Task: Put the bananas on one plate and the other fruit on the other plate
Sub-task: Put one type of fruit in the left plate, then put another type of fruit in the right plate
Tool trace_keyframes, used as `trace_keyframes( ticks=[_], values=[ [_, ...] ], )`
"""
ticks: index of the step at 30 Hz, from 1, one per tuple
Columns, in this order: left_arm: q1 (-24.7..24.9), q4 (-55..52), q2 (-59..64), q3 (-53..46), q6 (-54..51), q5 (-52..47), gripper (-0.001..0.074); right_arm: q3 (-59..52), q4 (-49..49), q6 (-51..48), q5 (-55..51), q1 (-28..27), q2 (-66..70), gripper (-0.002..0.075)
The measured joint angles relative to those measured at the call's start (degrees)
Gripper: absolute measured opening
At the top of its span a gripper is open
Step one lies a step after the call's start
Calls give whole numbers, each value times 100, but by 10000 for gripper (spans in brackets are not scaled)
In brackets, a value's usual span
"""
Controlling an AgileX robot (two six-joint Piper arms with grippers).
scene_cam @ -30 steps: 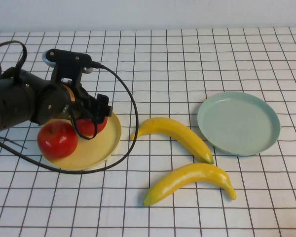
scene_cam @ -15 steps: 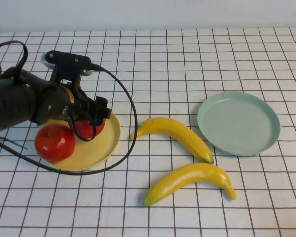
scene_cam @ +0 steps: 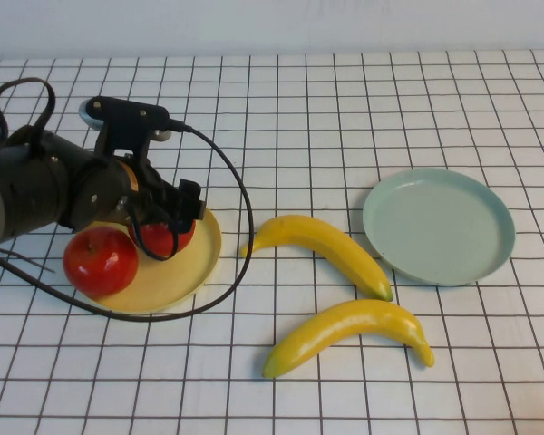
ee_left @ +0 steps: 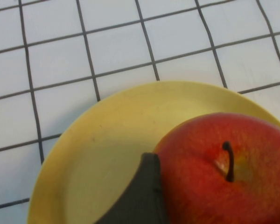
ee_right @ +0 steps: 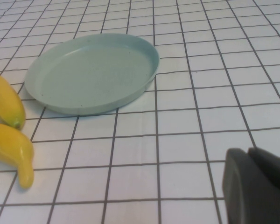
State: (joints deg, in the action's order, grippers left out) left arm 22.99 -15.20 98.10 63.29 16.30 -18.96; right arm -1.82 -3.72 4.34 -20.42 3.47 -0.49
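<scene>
My left gripper (scene_cam: 170,227) is open at a red apple (scene_cam: 166,236) on the far right part of the yellow plate (scene_cam: 177,275). In the left wrist view one dark finger (ee_left: 144,196) is at the side of that apple (ee_left: 224,168) above the yellow plate (ee_left: 102,140). A second red apple (scene_cam: 100,261) rests on the plate's left side. Two yellow bananas (scene_cam: 325,246) (scene_cam: 349,329) lie on the cloth in the middle. The blue-green plate (scene_cam: 440,227) stands bare at the right. My right gripper (ee_right: 257,186) is shut, low over the cloth near the blue-green plate (ee_right: 93,70).
A white cloth with a black grid (scene_cam: 344,109) covers the table. The left arm's black cable (scene_cam: 240,227) loops round the yellow plate's right and front. The banana ends (ee_right: 9,107) (ee_right: 14,151) show in the right wrist view.
My left gripper has shifted slightly down over the yellow plate. The second apple has slid a little to the left. The bananas have not moved.
</scene>
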Motion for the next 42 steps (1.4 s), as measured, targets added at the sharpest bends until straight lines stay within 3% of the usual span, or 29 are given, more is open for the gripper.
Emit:
trace_keyframes(
  ticks=[10,19,21,24,26,29,34,42],
  values=[
    [0,12,-109,-9,-164,309,668,0,0,0,0,0,0,-15],
    [0,-46,-1403,-9,-403,332,664,0,0,0,0,0,0,-15],
    [0,-46,-1719,-39,-403,310,607,0,0,0,0,0,0,-15],
    [60,88,-2275,-314,-403,431,384,0,0,0,0,0,0,-15],
    [117,228,-2665,-670,-377,611,180,0,0,0,0,0,0,-15],
    [155,341,-3252,-1303,-121,739,54,0,0,0,0,0,0,-15],
    [164,379,-4291,-2084,621,267,6,0,0,0,0,0,0,-15],
    [164,379,-5865,-2404,-605,-333,0,0,0,0,0,0,0,-15]
  ],
)
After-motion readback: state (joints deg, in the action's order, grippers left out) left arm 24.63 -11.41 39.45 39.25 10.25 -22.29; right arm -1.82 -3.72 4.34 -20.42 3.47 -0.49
